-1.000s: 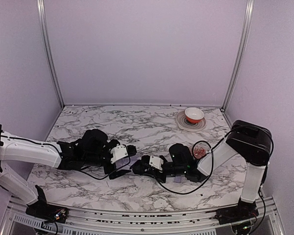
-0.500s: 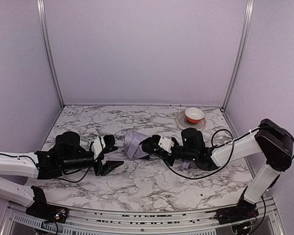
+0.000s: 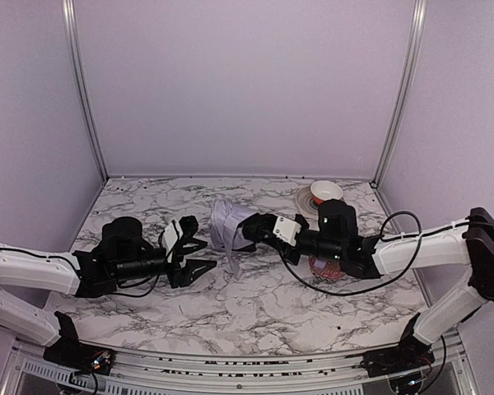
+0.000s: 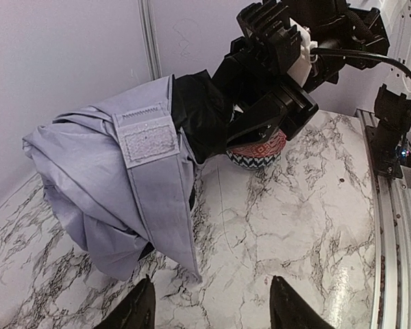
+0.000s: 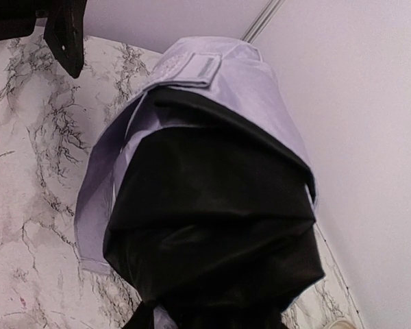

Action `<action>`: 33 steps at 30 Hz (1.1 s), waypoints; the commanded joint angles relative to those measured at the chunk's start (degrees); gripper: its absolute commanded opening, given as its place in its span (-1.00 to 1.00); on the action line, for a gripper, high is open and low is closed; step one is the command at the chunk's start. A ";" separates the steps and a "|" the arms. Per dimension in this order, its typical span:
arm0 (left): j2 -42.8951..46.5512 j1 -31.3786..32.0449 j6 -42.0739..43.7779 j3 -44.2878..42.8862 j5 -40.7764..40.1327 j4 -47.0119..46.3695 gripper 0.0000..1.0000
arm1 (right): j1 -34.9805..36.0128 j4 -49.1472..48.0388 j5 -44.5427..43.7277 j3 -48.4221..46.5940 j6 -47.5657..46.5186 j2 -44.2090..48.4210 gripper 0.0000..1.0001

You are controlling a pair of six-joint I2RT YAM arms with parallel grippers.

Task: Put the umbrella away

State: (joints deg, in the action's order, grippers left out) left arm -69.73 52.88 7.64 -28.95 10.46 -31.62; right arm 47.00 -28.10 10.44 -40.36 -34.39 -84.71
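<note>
Matt cloth umbrella [image 4: 103, 171], glossy marbled table [image 4: 294, 226]

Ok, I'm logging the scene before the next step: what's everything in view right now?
umbrella: one, pale lavender with black underside, mid-table in the right gripper
patterned bowl: one, red, under the right arm
bowl: one, red outside, white inside, on the plate
plate: one, pale, back right of the table
table: one, white marble with grey veins
left gripper: one, black, open, left of the umbrella
right gripper: one, black, shut on the umbrella
</note>
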 commanded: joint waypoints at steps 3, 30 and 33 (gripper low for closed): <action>-4.40 -0.50 -0.96 -3.35 3.52 -7.35 0.31 | -0.12 -1.88 2.38 -4.49 -1.66 4.15 -1.00; 19.69 -1.55 -4.92 0.28 -19.27 -4.17 0.86 | -0.51 18.74 12.33 -29.21 -10.00 12.30 -1.00; 17.78 -1.55 -10.63 -1.38 -6.85 -10.51 0.47 | -0.53 19.22 12.33 -30.53 -9.91 11.81 -1.00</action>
State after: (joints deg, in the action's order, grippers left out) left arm -50.57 51.35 4.91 -29.69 -3.95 -31.44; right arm 46.96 -8.75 22.50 -67.07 -43.79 -73.28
